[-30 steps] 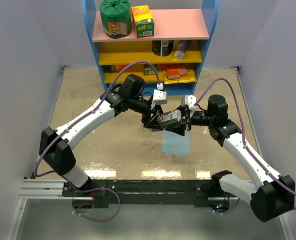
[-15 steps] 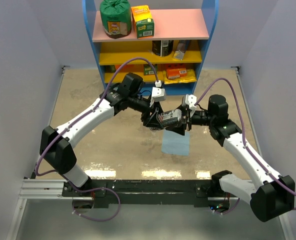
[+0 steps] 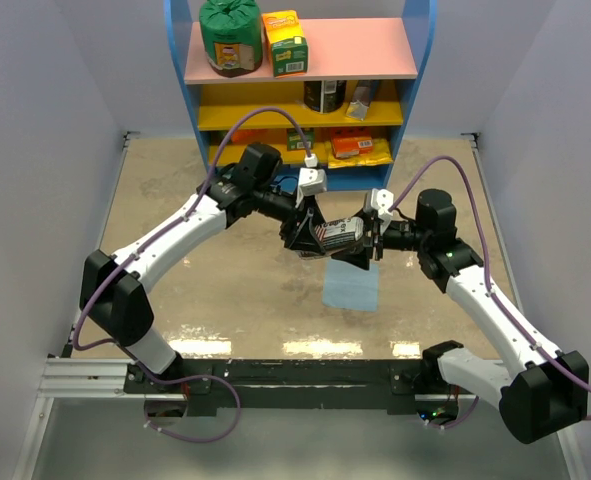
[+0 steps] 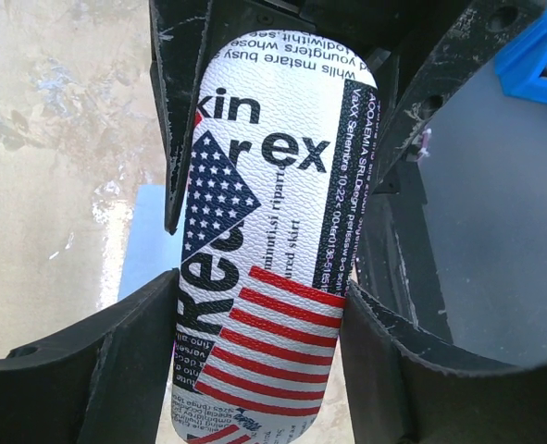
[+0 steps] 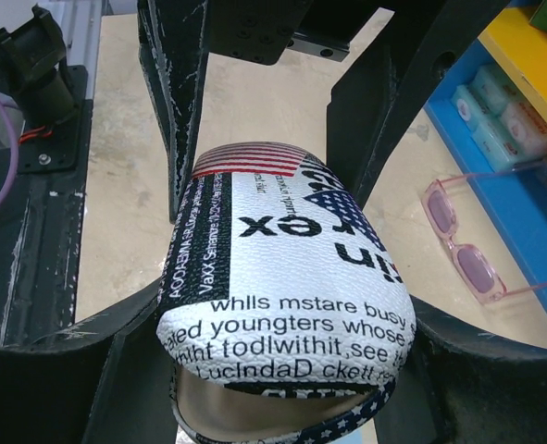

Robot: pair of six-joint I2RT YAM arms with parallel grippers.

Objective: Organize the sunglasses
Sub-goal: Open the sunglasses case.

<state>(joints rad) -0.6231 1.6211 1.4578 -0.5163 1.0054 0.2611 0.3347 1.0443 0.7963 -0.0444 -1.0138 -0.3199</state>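
Note:
Both grippers hold the grey-white flag-print pouch (image 3: 337, 234) above the table's middle. My left gripper (image 3: 315, 238) is shut on one end of the pouch (image 4: 264, 231), with its fingers (image 4: 134, 351) pressing both sides. My right gripper (image 3: 365, 243) is shut on the other end of the pouch (image 5: 287, 277), whose open mouth faces that wrist camera. The sunglasses (image 5: 460, 245), pink-tinted with a pink plastic frame, lie on the table beside the shelf's blue base in the right wrist view. I cannot make them out in the top view.
A light blue cloth (image 3: 351, 288) lies flat on the table below the pouch. A blue shelf unit (image 3: 300, 90) with yellow and pink boards holds packets and boxes at the back. Grey walls flank both sides.
My left wrist has shifted slightly toward the shelf and turned. The pouch stays held between both grippers, moved a little with it. The right arm is nearly still.

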